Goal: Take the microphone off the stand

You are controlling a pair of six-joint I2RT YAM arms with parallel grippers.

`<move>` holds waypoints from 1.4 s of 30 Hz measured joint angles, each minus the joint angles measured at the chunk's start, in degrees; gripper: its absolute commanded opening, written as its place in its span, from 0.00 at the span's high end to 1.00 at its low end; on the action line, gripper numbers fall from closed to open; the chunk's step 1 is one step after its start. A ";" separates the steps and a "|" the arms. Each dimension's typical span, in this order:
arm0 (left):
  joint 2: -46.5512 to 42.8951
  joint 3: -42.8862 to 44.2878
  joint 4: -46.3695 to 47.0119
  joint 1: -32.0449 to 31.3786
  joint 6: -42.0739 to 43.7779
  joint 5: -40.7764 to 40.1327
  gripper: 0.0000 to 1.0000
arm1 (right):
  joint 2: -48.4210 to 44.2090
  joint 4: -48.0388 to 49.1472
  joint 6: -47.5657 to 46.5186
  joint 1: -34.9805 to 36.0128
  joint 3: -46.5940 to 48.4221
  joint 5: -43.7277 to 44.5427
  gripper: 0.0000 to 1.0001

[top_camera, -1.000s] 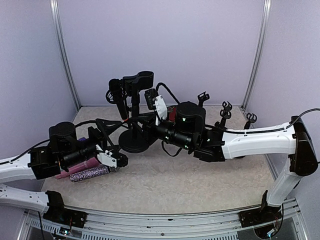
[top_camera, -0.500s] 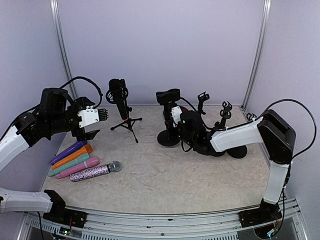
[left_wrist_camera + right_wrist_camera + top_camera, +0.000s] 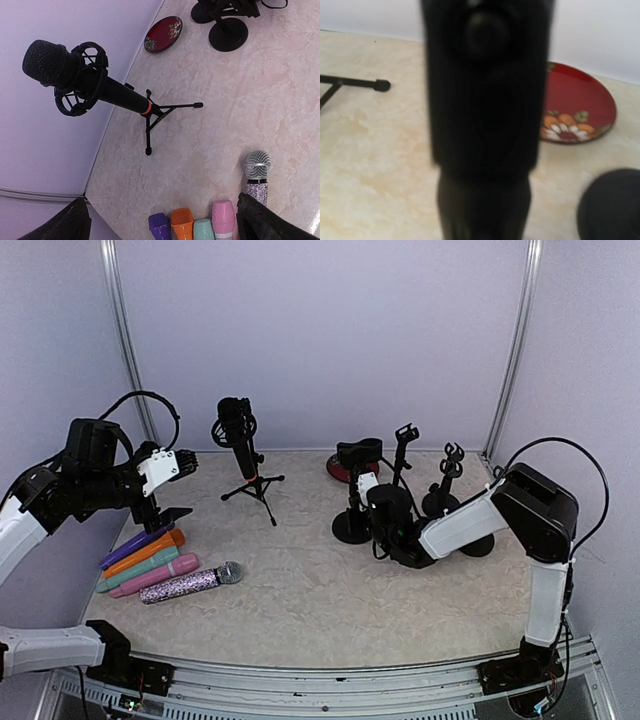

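Drew left gripper (image 3: pixel 188 461) back toward 9 o'clock, fingers (image 3: pixel 70 225) wide, empty; left microphone (image 3: pixel 236 430) seated in stand (image 3: pixel 258 486); could not tell grip of right gripper (image 3: pixel 360 498).

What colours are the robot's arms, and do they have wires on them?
The left arm and right arm are both made of smooth white tubes joined by chunky black round joints. A thin black cable loops along the outside of each. The left gripper and right gripper each have a small white block, and the left one's fingers are black.
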 measured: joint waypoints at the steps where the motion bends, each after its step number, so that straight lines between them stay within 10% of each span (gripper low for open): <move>1: -0.17 0.00 0.04 0.00 -0.35 0.20 0.01 | -0.46 0.87 -0.22 0.00 -1.33 0.39 1.00; 10: -0.28 0.00 1.29 0.11 -1.92 1.01 0.01 | -5.40 5.79 -0.79 -2.10 -10.82 5.18 1.00; 18: 4.26 0.57 1.29 7.15 -4.66 3.78 0.01 | -7.63 4.92 -1.51 -3.17 -13.03 8.22 0.00; 36: 8.68 5.57 1.27 11.67 -13.11 11.87 0.01 | -38.58 -10.56 4.52 0.57 -23.08 9.22 0.00; 42: 11.34 6.21 1.38 16.92 -16.48 15.02 0.01 | -38.29 -14.16 -0.98 6.34 -11.87 7.26 0.00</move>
